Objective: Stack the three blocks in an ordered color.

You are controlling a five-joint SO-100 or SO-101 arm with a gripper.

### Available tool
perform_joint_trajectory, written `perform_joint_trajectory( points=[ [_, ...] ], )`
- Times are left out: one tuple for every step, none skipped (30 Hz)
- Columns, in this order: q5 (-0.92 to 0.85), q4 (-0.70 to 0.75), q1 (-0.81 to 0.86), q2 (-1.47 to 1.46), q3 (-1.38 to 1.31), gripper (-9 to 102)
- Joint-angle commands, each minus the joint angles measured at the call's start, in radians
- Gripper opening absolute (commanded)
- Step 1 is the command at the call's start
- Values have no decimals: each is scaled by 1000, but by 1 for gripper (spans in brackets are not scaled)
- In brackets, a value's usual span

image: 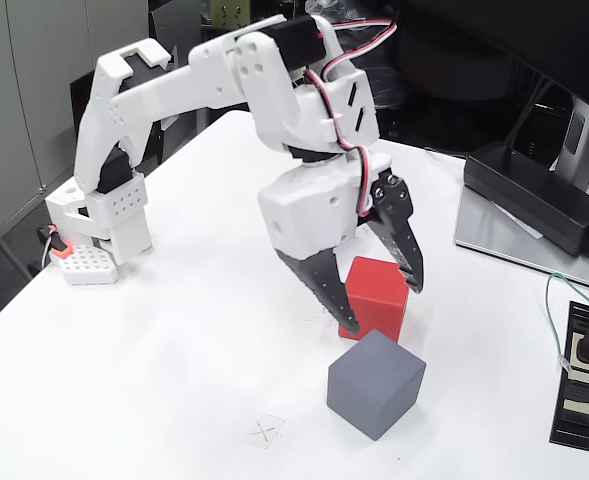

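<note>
A red block [378,296] stands on the white table [174,360] right of centre. Just in front of it, nearly touching, sits a slate grey block [375,383]. My gripper [381,306] comes down from above and hangs in the air above the red block. One black finger overlaps the block's left part in the view and the other stands by its upper right corner. The jaws are spread about as wide as the block, and the block rests on the table.
A flat black power brick [532,193] with a cable lies on a grey sheet at the right. A black power strip [581,372] sits near the right edge. The arm's base [102,232] stands at the left table edge. A faint cross mark [266,431] is at the front.
</note>
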Motion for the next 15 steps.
perform_joint_trajectory(
  points=[
    [-100,-6,-2,38,-37,25],
    [-107,-6,-2,37,-37,26],
    [-115,-6,-2,34,-37,26],
    [-118,-6,0,25,-40,26],
    [-120,-6,2,14,-49,26],
    [-120,-6,2,2,-51,27],
    [-120,-6,2,-12,-51,28],
    [-120,-6,3,-25,-51,29],
    [-120,-6,3,-35,-51,30],
    [-120,-6,3,-48,-51,31],
    [-120,-6,3,-55,-51,32],
    [-120,-6,3,-61,-52,33],
    [-120,-6,3,-64,-52,34],
    [-120,-6,3,-66,-52,35],
    [-120,-8,3,-67,-52,35]
  ],
)
